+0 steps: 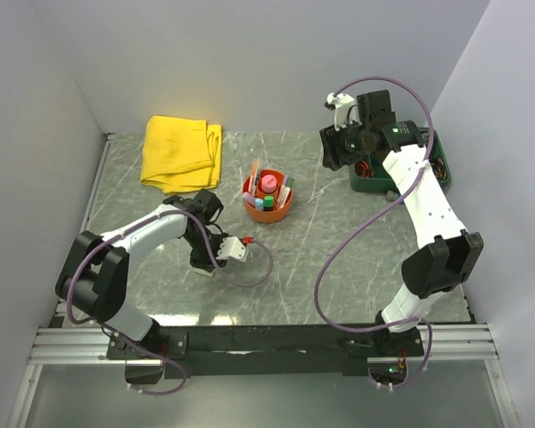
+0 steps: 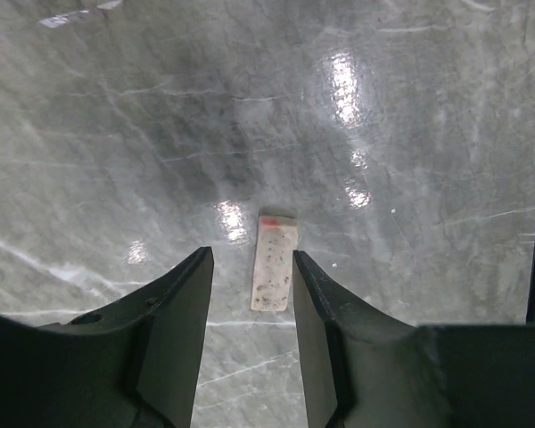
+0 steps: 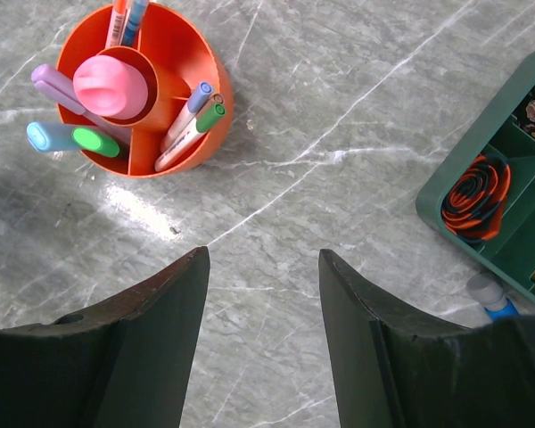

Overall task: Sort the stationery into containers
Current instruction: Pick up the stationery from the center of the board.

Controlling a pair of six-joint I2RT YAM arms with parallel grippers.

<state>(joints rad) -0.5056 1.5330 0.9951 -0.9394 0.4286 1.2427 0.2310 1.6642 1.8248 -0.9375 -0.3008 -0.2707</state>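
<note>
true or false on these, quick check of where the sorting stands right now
1. The left gripper is open, with a small tan block lying on the table between its fingers. True.
2. The right gripper holds a marker. False: it is open and empty, hanging above bare table.
3. The pink-capped tube stands in the central cup of the orange organiser. True.
4. The yellow cloth lies inside the green tray. False: it lies folded on the table at the far left, and the tray is at the far right.
5. The organiser's outer ring is empty. False: several pens and markers stand in it.
</note>
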